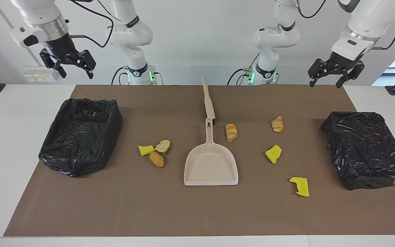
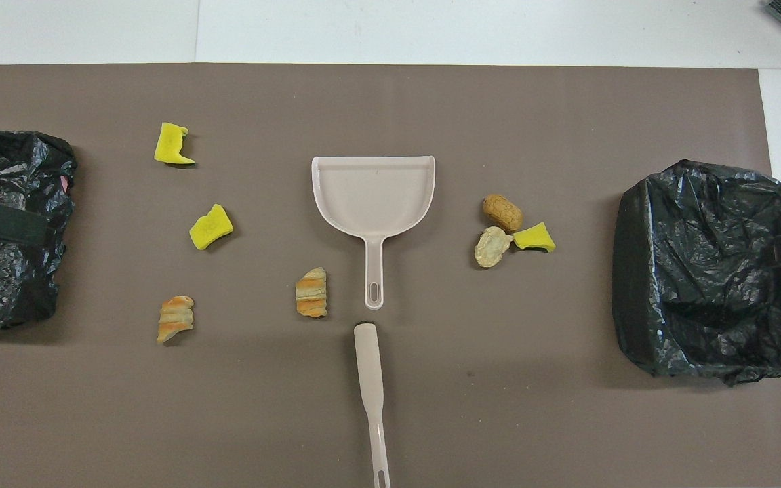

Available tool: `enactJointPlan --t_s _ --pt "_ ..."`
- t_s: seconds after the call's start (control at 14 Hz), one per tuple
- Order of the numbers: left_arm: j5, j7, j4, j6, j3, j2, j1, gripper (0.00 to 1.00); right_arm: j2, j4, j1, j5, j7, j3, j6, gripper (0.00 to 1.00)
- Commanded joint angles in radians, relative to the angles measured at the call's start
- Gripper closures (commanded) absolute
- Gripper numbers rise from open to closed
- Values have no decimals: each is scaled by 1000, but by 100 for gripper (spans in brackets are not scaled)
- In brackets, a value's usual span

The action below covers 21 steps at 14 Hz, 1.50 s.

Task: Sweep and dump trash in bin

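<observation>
Several trash scraps lie on the brown mat. Toward the right arm's end are a yellow sponge chunk (image 1: 145, 150) (image 2: 534, 237), a beige piece (image 1: 163, 146) and a brown piece (image 1: 156, 159). Toward the left arm's end are two striped bread pieces (image 1: 231, 132) (image 1: 277, 124) and two yellow chunks (image 1: 273, 154) (image 1: 300, 186). The beige dustpan (image 1: 211, 164) (image 2: 373, 196) lies mid-table, its handle toward the robots. The brush (image 1: 208, 99) (image 2: 371, 386) lies just nearer the robots. My right gripper (image 1: 75, 72) and left gripper (image 1: 325, 83) hang open and empty, high over the two bins. Both arms wait.
Two bins lined with black bags stand on the mat, one at the right arm's end (image 1: 77, 157) (image 2: 702, 325) and one at the left arm's end (image 1: 372, 171) (image 2: 4, 291). White tabletop (image 1: 19, 137) surrounds the mat.
</observation>
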Motion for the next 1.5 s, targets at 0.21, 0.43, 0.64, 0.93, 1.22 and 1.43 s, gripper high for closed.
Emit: enactJointPlan --t_s 0.21,0.43,0.64,0.93,1.22,1.43 --pt "-10 -3 -31 2 10 -28 -8 0 -12 -13 -12 -13 -15 6 18 0" --pt "-10 -3 -31 1 8 -28 -8 0 -12 -13 -10 -13 -10 9 19 0" --pt "-10 -3 -31 1 10 -28 -8 0 -12 -15 -12 -13 -12 8 19 0" --pt "-10 -3 -31 1 8 -28 -8 0 -12 -15 -12 -13 -15 6 19 0" --pt "-10 -3 -35 -1 10 -29 -8 0 -13 -16 -12 -13 -15 6 18 0" --pt "-12 -4 -54 4 8 -29 -14 0 -15 -18 -12 -13 -17 5 12 0"
